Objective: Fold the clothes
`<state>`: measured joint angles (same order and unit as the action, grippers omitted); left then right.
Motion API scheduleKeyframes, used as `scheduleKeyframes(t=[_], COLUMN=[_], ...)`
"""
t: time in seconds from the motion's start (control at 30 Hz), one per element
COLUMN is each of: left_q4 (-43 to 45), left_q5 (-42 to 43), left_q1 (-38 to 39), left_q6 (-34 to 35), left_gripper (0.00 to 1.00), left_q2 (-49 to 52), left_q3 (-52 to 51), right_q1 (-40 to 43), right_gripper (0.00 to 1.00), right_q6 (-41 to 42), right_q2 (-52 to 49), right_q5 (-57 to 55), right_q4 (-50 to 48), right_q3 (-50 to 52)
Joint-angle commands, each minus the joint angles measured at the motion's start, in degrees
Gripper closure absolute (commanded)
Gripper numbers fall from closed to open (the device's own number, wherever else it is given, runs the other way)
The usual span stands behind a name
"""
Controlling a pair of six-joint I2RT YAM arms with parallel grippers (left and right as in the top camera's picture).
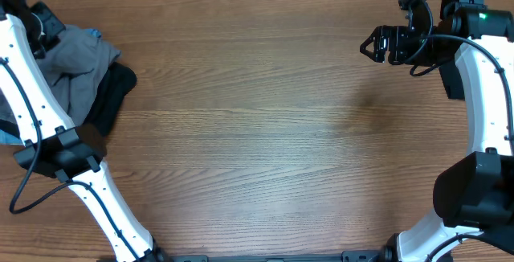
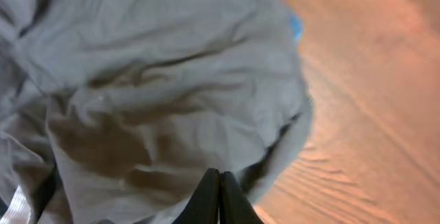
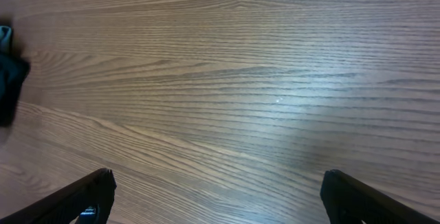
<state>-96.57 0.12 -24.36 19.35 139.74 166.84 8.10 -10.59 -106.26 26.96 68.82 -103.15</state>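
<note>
**Position of work.** The clothes lie heaped at the upper left of the overhead frame. The grey garment (image 1: pixel 80 57) is on top, crumpled and unfolded. A black garment (image 1: pixel 112 93) shows under its right side, and a light-blue scrap (image 1: pixel 6 137) sits at the left border. By my judgement, no fold has been made.

**Claws.** The left gripper (image 2: pixel 220 186) has its fingers pressed together, tips well above the grey cloth. No pleat is seen between them. The right gripper (image 1: pixel 374 47) is spread wide at the upper right, well apart from the heap and holding nothing.

**Hazards.**
1. If the left claw closes on no cloth, a lift would come up bare.
2. If the pinch takes in more than 1 layer, the black garment may be dragged along with the grey.
3. The left arm lies across the heap, so loose cloth could snag on it as it swings.

**Edges and room.** The table (image 1: pixel 257 133) shows bare wood across the centre and right of the frame, ample for spreading 1 garment flat. The heap reaches the left border of the frame, and no table edge is visible there, so the margin on that side is unknown.
</note>
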Motion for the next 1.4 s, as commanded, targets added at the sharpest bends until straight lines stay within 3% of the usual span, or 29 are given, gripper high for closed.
scheduleKeyframes(t=[0.0,0.27,0.6,0.8,0.9,1.03,1.13,1.27,1.37], left_q4=[0.00,0.11,1.11,7.67,8.11,4.83,3.58,4.13,5.81], left_q5=[-6.38,-7.19,-2.25,-1.90,-1.55,-1.60,-4.11,-10.38,-11.80], left_q1=[-0.02,-0.09,0.20,0.61,0.42,0.37,0.37,-1.05,-3.91], left_q6=[3.17,3.58,2.43,1.60,1.18,0.26,-0.09,0.28,2.10], left_gripper=[0.96,0.95,0.94,0.96,0.96,0.96,0.85,0.81,0.84], left_q2=[0.59,0.63,0.63,0.63,-0.28,-2.60,-4.98,-5.49,-5.40], left_q3=[-3.15,-6.08,-25.92,-35.54,-32.09,-19.69,-11.41,-10.01,-10.58], right_q1=[-0.11,-0.11,-0.11,-0.11,-0.11,-0.11,-0.11,-0.11,-0.11], right_gripper=[0.00,0.00,0.00,0.00,0.00,0.00,0.00,0.00,0.00], right_q6=[-0.28,-0.28,-0.28,-0.28,-0.31,-0.28,-0.28,-0.28,-0.28], right_q2=[0.28,0.28,0.28,0.28,0.28,0.28,0.28,0.28,0.28], right_q5=[-0.42,-0.42,-0.39,-0.42,-0.42,-0.39,-0.39,-0.39,-0.42], right_q4=[0.28,0.26,0.00,-0.26,-0.37,-0.35,-0.33,-0.26,0.11], right_q3=[-0.31,-0.31,-0.31,-0.31,-0.31,-0.31,-0.31,-0.31,-0.31])
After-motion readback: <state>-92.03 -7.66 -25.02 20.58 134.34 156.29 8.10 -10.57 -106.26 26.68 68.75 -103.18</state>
